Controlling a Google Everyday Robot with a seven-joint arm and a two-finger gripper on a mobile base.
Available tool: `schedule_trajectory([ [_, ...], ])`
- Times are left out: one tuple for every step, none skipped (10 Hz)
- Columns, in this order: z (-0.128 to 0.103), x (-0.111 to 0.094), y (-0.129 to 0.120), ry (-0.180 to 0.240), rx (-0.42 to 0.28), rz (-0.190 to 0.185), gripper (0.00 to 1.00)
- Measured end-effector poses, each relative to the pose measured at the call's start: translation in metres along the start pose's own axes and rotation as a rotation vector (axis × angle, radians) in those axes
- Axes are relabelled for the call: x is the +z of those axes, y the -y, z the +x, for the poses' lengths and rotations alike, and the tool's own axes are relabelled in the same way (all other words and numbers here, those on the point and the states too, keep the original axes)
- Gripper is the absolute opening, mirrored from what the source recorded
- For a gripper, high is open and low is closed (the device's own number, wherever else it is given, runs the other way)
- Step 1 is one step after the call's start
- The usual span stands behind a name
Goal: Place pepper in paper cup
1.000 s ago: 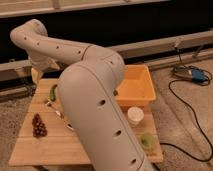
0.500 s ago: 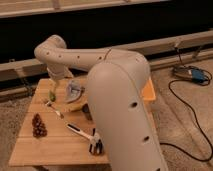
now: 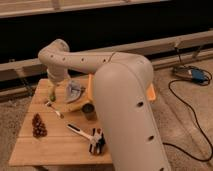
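My gripper [image 3: 53, 86] hangs from the beige arm over the far left corner of the wooden table [image 3: 45, 150]. Right under it lies a small green, slender thing that looks like the pepper [image 3: 51, 94]; I cannot tell whether the gripper touches it. The paper cup is hidden behind my thick forearm [image 3: 125, 110], which covers the right side of the table.
On the table are a bunch of dark grapes [image 3: 37, 125], a white utensil [image 3: 55, 110], a grey crumpled object [image 3: 74, 91], a banana [image 3: 77, 105], a dark metallic cup [image 3: 89, 111] and a black-and-white tool [image 3: 95, 142]. An orange bin [image 3: 151, 92] shows behind the arm. Cables and a blue device [image 3: 197, 75] lie on the floor.
The arm has swung so the forearm now covers more of the right side. The gripper has come down toward the table's far left corner, over the green thing.
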Motion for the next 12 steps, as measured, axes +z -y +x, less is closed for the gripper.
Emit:
schedule_trajectory([
  [-0.019, 0.011, -0.010, 0.024, -0.004, -0.016, 0.80],
  [-0.035, 0.022, -0.020, 0.044, -0.012, -0.022, 0.80],
  [-0.048, 0.039, -0.026, 0.064, -0.015, -0.018, 0.80],
  [-0.052, 0.050, -0.029, 0.071, -0.014, -0.013, 0.80],
  [-0.053, 0.065, -0.030, 0.073, -0.011, -0.007, 0.80],
  [-0.049, 0.079, -0.030, 0.065, -0.005, -0.001, 0.80],
  [-0.047, 0.086, -0.028, 0.056, 0.005, 0.002, 0.80],
  [-0.045, 0.092, -0.024, 0.046, 0.020, 0.005, 0.80],
  [-0.044, 0.097, -0.018, 0.037, 0.038, 0.006, 0.80],
  [-0.045, 0.100, -0.014, 0.034, 0.054, 0.003, 0.80],
  [-0.050, 0.104, -0.010, 0.030, 0.074, -0.002, 0.80],
  [-0.056, 0.108, -0.010, 0.030, 0.082, -0.007, 0.80],
])
